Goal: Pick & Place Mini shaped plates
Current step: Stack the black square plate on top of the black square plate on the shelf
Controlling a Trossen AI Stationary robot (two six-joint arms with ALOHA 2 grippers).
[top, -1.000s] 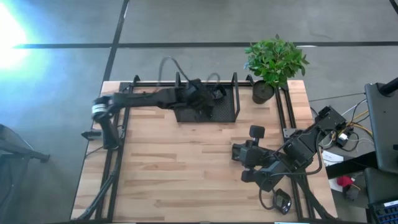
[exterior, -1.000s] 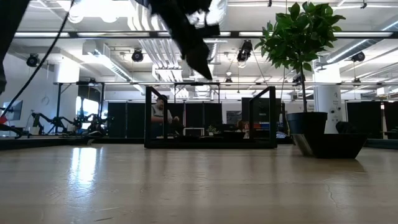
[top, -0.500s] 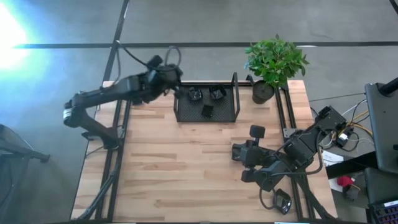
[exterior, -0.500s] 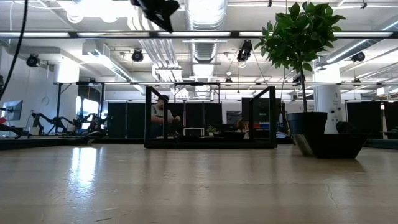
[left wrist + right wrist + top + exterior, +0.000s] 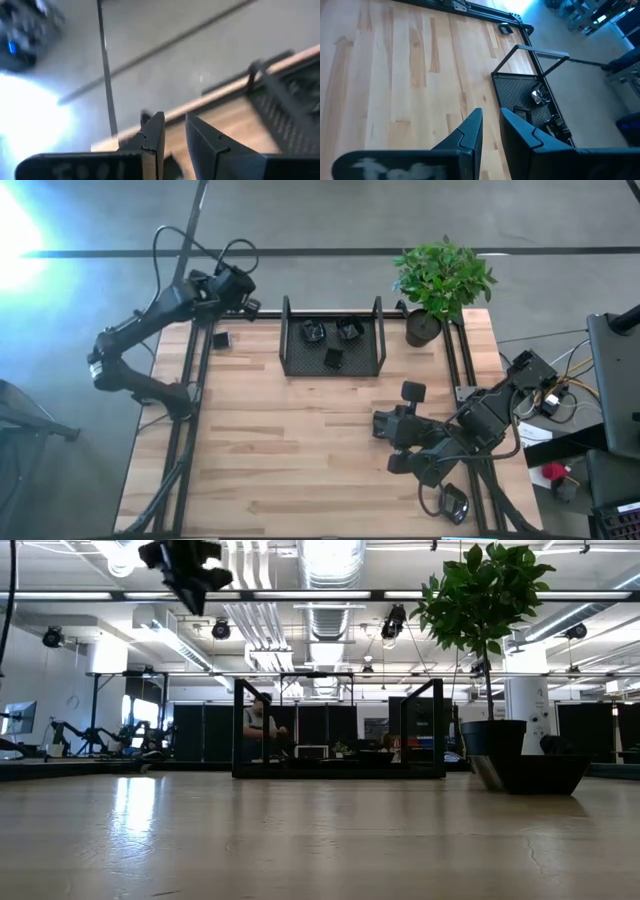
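The left gripper hangs high over the table's far left corner, just beyond the edge of the pale wooden slat table; its two dark fingers stand close together with a narrow gap and nothing visible between them. A small black glossy square mini plate lies on the wood near that corner, just beside the table's black frame rail and well apart from the tray. The big black mesh tray with upright wire ends sits at the far middle of the table and holds three more small black glossy dishes, two at its far side and one nearer. The right gripper waits high over the near right part of the table, its fingers likewise nearly together and empty. A leafy green plant in a black pot stands at the far right corner.
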